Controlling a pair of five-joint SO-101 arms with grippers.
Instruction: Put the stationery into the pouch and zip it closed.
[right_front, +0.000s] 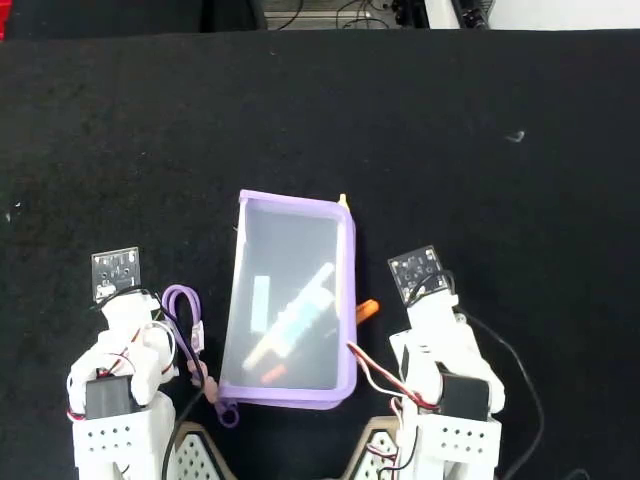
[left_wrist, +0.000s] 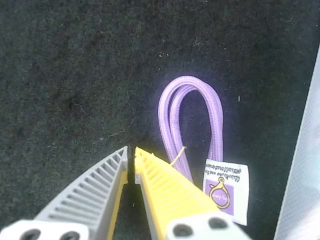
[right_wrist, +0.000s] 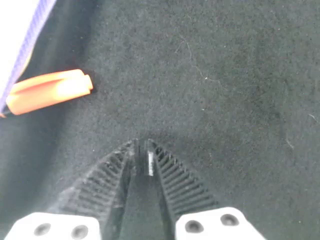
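A translucent pouch with purple trim (right_front: 290, 298) lies flat in the middle of the black table, with several pens and stationery items seen through its side. An orange pen (right_front: 367, 310) sticks out at the pouch's right edge, also lying on the cloth as the orange pen (right_wrist: 49, 91). The pouch's purple cord loop (left_wrist: 189, 122) with a white tag (left_wrist: 226, 190) lies left of it. My left gripper (left_wrist: 131, 152) is shut and empty just beside the loop. My right gripper (right_wrist: 142, 145) is shut over bare cloth near the orange pen.
Both arm bases sit at the table's near edge, the left arm (right_front: 120, 370) and the right arm (right_front: 440, 370) flanking the pouch. Black cloth (right_front: 480, 150) stretches out behind and to both sides. Cables lie beyond the far edge.
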